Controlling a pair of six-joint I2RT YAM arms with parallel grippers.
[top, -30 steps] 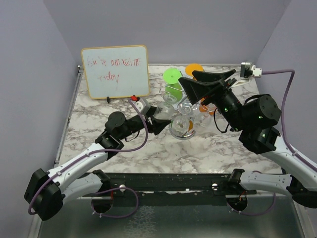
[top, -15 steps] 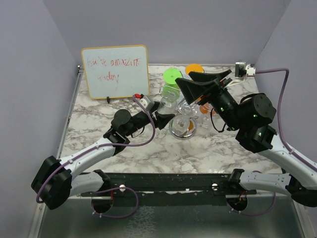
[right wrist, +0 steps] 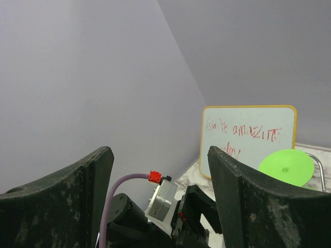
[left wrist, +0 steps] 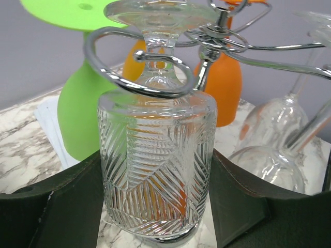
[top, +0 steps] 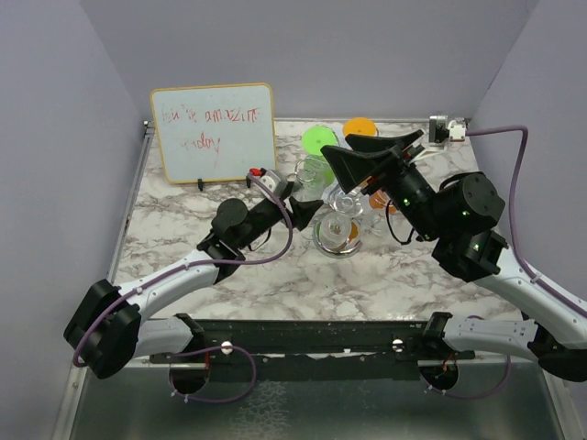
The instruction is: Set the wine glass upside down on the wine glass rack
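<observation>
**Chrome wire wine glass rack with the clear ribbed cut-glass wine glass in its loop, foot up**

The wine glass is upside down with its long axis vertical: foot on top, rim at the bottom. Its stem sits inside one curled spiral arm on the near-left side of the rack. I can't tell whether the foot bears on the wire yet.

The left tool comes in level from the near-left. Its dark fingers are on either side of the bowl and look to be pressing it, so I read this as holding the wine glass. The bowl lies straight ahead of this tool, with the rack's central post just beyond it to the far right.

The right tool is spread wide with nothing in it. It is raised above the right side of the rack, pointing far-left at the wall and the whiteboard with red writing. The left arm is the nearer one and the only one touching the glass.

Also on the rack are a lime green upside-down plastic glass to the far left, an orange one behind the post, and clear stemmed glasses to the right. The rack's mirrored base stands mid-way across the marble bench.

Judgement: the glass is almost placed. The next step is probably a small drop until the foot seats, then letting go and backing out to the near-left along the approach line. Any sideways drift could catch the stem on the wire.
</observation>
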